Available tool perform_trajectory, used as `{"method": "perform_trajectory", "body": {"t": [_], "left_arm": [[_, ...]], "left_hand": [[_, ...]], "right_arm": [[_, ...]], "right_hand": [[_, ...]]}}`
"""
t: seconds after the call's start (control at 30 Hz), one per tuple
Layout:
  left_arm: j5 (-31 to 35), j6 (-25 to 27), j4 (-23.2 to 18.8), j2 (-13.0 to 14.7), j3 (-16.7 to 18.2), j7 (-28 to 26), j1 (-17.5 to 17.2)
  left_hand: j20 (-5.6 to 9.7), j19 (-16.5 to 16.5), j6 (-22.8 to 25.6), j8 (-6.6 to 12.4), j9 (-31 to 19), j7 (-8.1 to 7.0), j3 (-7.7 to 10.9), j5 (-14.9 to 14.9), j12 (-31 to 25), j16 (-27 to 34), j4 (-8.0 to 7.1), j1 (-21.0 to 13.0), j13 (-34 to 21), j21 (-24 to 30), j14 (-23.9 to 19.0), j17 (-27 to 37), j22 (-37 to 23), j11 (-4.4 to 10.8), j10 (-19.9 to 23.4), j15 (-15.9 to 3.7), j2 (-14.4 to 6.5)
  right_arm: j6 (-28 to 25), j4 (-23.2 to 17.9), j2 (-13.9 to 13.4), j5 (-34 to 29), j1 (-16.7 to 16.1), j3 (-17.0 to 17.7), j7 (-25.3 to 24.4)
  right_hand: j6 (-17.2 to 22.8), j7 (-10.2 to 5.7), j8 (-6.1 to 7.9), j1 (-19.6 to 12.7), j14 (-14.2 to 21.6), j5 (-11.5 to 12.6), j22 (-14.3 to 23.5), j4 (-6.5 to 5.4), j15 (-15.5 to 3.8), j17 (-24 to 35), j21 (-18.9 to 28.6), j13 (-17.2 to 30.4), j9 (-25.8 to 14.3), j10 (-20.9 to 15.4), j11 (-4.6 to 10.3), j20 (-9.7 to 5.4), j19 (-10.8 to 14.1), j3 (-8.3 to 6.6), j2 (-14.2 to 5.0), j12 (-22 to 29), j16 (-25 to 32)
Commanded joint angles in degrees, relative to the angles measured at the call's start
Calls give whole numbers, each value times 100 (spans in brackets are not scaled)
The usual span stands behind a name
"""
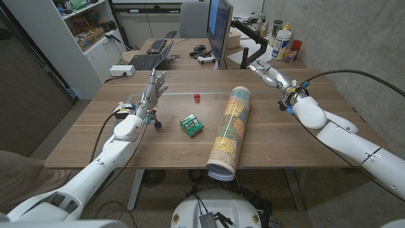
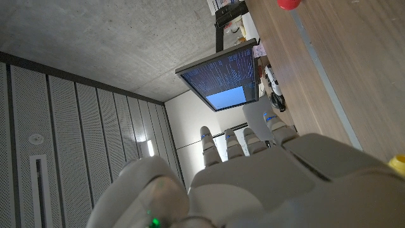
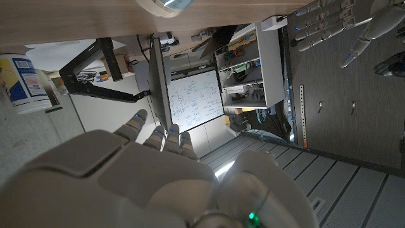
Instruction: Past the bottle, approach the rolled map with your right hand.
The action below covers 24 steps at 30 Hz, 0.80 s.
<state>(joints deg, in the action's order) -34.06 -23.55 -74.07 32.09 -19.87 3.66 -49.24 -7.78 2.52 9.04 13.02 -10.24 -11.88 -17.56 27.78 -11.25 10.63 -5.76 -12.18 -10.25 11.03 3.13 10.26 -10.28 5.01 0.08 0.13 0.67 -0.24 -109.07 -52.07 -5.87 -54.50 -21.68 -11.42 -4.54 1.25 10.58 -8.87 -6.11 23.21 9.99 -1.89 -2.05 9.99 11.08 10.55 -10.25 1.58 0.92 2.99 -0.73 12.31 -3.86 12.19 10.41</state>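
The wooden table [image 1: 304, 136] takes up most of the head view, its grain running side to side, with a desk beyond it at twelve o'clock carrying a monitor [image 1: 218, 28] and a laptop [image 1: 150, 57]. Concrete wall closes the room at two o'clock and a white shelving unit [image 1: 85, 25] stands at ten o'clock.

The rolled map [image 1: 230, 130] lies on the table just right of centre, its length running from twelve to six o'clock, the near end poking over the table's front edge. No bottle stands on the table itself; the only bottle-like containers [image 1: 281, 41] sit off at one o'clock on the far desk.

The right hand [image 1: 271, 73] hovers at two o'clock from the map, well apart from it, fingers extended and apart, holding nothing. The left hand [image 1: 154, 88] is raised at ten o'clock, fingers spread, also empty.

A small green block [image 1: 191, 125] sits at nine o'clock from the map, and a tiny red piece [image 1: 197, 97] at eleven.

The likely trouble: the map is a cylinder, so a sideways brush from the arriving hand could roll it toward the green block, and a push along its length could tip the overhanging end off the table.
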Motion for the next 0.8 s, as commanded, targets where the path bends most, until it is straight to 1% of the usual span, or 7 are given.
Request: {"method": "perform_trajectory", "body": {"t": [0.03,0.37,0.4,0.43,0.47,0.63,0.8], "left_arm": [[10,4,-17,41,-10,27,-20],[61,-15,-3,73,-36,75,18],[71,-18,5,81,-44,95,31],[74,-15,5,86,-48,106,38],[76,-3,-5,89,-49,100,39],[92,46,-44,100,-53,60,44],[60,144,-92,123,-54,54,36]], "left_hand": [[-5,19,50,13,-32,-18,-50,-9,-28,18,-8,-74,-28,39,32,10,-5,-7,40,4,-10],[3,2,36,-20,-31,-18,-54,-15,-13,11,-9,-77,-29,32,55,11,-6,-29,10,6,-5],[4,0,35,-22,-31,-14,-55,-16,-13,11,-9,-76,-29,32,58,11,-6,-26,10,8,-4],[3,1,39,-22,-30,-12,-55,-17,-12,10,-9,-76,-29,32,59,11,-6,-23,8,9,-4],[5,1,38,-25,-30,-14,-56,-17,-10,10,-9,-76,-29,32,61,11,-6,-19,2,3,-3],[5,-1,37,-37,-30,-19,-60,-22,-2,8,-11,-73,-29,31,72,12,-6,-7,-16,4,0],[6,1,41,-48,-30,-20,-63,-25,-4,16,-13,-71,-29,32,56,12,-6,-24,-13,-8,4]], "right_arm": [[-182,-293,-313,-385,-17,31,258],[-244,-404,-427,-690,60,-56,480],[-226,-396,-422,-688,67,-58,494],[-202,-383,-421,-687,79,-63,516],[-185,-376,-420,-704,89,-70,526],[-67,-358,-462,-854,126,-112,574],[-39,-406,-559,-931,144,-120,752]], "right_hand": [[-71,-3,-2,-68,10,28,9,43,-5,15,42,8,-33,49,-1,15,60,10,25,-30,22],[-140,-20,-14,-91,26,49,8,60,-18,14,44,9,-34,59,30,7,90,11,34,-32,22],[-174,-21,-23,-97,21,55,8,64,-18,14,43,9,-34,86,31,0,93,11,35,-41,19],[-325,-21,-58,-112,4,73,8,75,-3,15,33,10,-35,135,29,5,88,13,40,-56,9],[-385,-13,-69,-116,0,80,8,78,-8,15,27,10,-37,144,31,3,79,14,40,-57,7],[-442,-22,-66,-122,-17,94,8,83,-12,16,19,11,-39,169,59,2,70,16,41,-62,0],[-558,-27,-76,-130,-19,112,8,90,-12,16,14,12,-42,190,69,0,69,19,43,-64,0]]}}
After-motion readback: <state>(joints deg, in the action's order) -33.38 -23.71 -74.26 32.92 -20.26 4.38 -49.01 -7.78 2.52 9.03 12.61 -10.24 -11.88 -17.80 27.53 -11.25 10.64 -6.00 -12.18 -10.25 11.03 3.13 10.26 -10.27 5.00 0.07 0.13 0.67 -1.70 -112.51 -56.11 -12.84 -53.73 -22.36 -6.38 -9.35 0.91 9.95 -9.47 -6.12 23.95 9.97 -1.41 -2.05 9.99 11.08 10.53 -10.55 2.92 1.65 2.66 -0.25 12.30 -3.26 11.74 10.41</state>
